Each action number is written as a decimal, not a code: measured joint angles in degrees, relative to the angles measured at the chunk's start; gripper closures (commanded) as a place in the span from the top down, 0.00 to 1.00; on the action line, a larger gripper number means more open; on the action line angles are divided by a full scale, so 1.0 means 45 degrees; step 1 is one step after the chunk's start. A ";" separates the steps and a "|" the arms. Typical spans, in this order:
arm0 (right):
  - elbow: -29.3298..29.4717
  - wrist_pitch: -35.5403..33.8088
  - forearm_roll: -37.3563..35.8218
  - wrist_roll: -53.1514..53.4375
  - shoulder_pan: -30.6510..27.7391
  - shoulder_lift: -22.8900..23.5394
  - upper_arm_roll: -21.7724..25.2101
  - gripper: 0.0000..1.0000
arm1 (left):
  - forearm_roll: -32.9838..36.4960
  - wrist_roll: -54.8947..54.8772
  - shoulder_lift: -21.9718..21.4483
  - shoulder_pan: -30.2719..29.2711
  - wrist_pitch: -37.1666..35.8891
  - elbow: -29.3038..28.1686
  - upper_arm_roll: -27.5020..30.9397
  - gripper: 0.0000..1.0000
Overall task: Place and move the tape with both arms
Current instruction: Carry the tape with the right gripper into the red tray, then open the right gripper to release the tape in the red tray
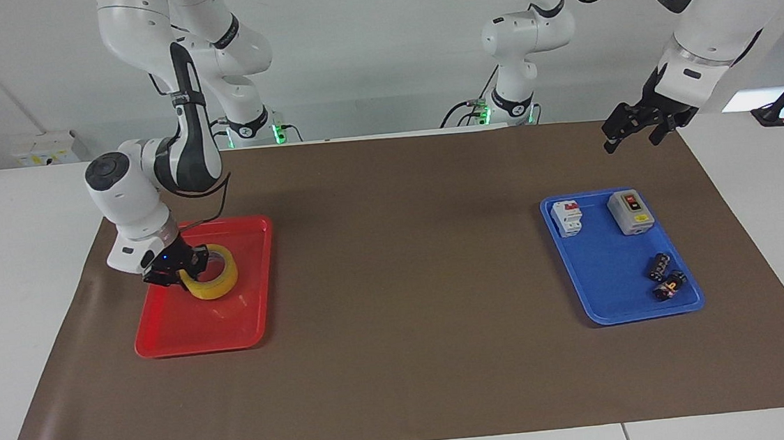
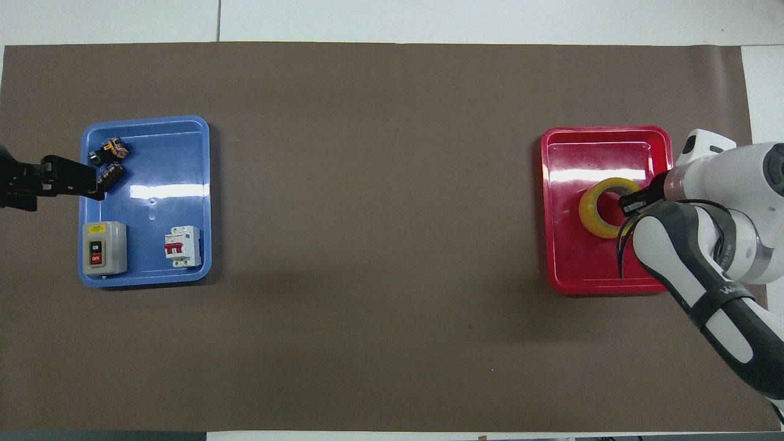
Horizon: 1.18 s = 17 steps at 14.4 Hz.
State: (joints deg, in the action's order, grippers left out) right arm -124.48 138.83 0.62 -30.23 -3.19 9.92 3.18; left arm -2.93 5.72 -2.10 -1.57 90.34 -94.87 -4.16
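Right tool (image 1: 187, 265) is clamped on the translucent yellow ring of packing tape (image 1: 218, 280) inside the red plastic tray (image 1: 198, 330); left tool (image 1: 630, 133), fingers apart, waits raised over the blue tray.

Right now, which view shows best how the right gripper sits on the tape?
The facing view: the right gripper is shut on the rim of the tape, the roll tilted over the red tray. In the overhead view, the arm's own wrist covers most of the gripper; the tape shows only as a ring.
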 measured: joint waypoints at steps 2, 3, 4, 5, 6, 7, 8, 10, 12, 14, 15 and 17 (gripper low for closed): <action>-0.0027 0.0079 0.0000 0.0000 0.0000 0.0099 -0.0015 0.00 | 0.0000 0.0000 -0.0003 0.0000 0.0006 0.0006 -0.0002 1.00; -0.0038 0.0261 0.0000 0.0000 0.0000 0.0167 -0.0036 0.03 | 0.0000 0.0000 -0.0003 0.0000 0.0009 0.0007 -0.0002 1.00; -0.0041 0.0416 0.0000 0.0000 0.0000 0.0249 -0.0055 0.22 | 0.0000 -0.0002 -0.0003 0.0000 0.0012 0.0007 -0.0003 1.00; -0.0042 0.0461 0.0000 0.0000 0.0000 0.0328 -0.0066 0.47 | 0.0000 -0.0003 -0.0003 0.0000 0.0013 0.0009 -0.0004 1.00; -0.0042 0.0482 0.0000 0.0000 0.0000 0.0385 -0.0068 0.72 | 0.0000 -0.0003 -0.0003 0.0000 0.0013 0.0015 -0.0004 1.00; -0.0041 0.0505 0.0000 0.0000 0.0000 0.0413 -0.0068 1.00 | 0.0000 -0.0005 -0.0004 0.0000 0.0013 0.0023 -0.0003 1.00; -0.0026 0.0525 0.0000 0.0001 0.0000 0.0410 -0.0069 1.00 | 0.0000 -0.0010 -0.0004 -0.0001 0.0010 0.0028 -0.0001 1.00; 0.0056 0.0528 0.0000 0.0007 0.0001 0.0396 -0.0074 1.00 | 0.0000 -0.0031 -0.0004 -0.0003 0.0007 0.0030 0.0001 1.00; 0.0266 0.0446 0.0003 0.0238 0.0003 0.0283 -0.0120 1.00 | -0.0001 -0.0056 -0.0012 0.0006 0.0007 0.0035 0.0001 1.00; 0.0942 -0.0495 0.0003 0.1305 0.0092 -0.0064 -0.0220 1.00 | -0.0001 -0.0071 -0.0056 0.0133 0.0004 0.0040 0.0002 1.00; 0.1512 -0.1369 0.0003 0.1959 0.0177 -0.0267 -0.0281 1.00 | -0.0001 -0.0071 -0.0082 0.0210 0.0003 0.0040 0.0003 1.00; 0.2659 -0.2982 -0.0001 0.3122 0.0452 -0.0590 -0.0357 1.00 | -0.0001 -0.0071 -0.0119 0.0292 -0.0004 0.0042 0.0004 1.00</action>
State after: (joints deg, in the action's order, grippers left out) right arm -112.51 125.41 0.62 -16.18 -1.16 7.26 1.57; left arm -2.93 5.40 -2.63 -0.25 90.32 -94.68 -4.14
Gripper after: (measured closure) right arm 0.000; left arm 0.000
